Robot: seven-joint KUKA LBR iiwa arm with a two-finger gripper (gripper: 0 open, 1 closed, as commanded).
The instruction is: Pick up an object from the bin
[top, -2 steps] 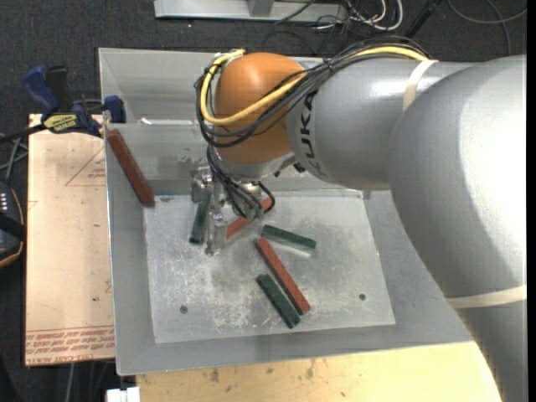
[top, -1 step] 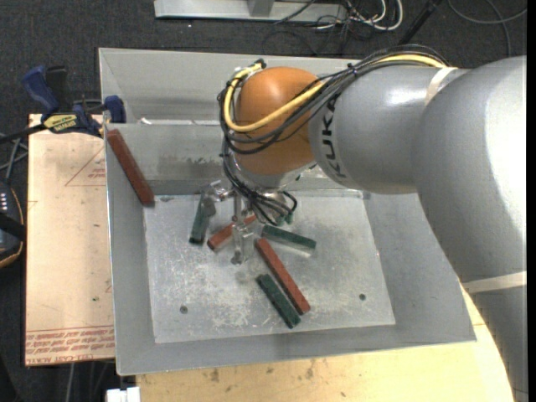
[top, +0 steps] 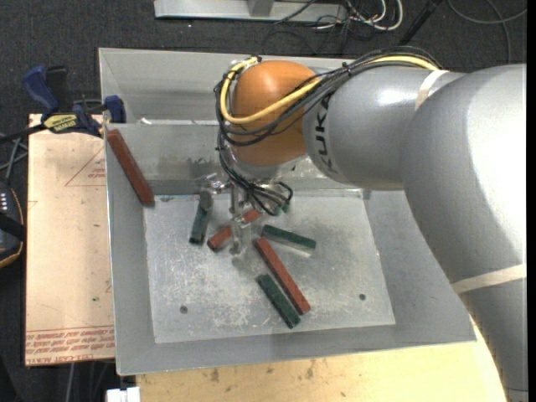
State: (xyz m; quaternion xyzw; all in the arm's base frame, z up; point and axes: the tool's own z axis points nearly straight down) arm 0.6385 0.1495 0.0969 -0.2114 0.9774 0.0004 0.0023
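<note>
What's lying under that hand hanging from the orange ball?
A short red-brown piece lies on the bin floor just beside the hand, with a dark green stick next to that. Whatever sits directly beneath the hand is covered by it.

Short red-brown block (top: 220,239): flat, angled, middle of bin (top: 193,304) floor. Dark green bar (top: 199,220) just left, steeply tilted. Green bar (top: 289,238) to right. Below it, long red-brown bar (top: 282,276) diagonal, side by side with dark green stick (top: 277,300).
</note>
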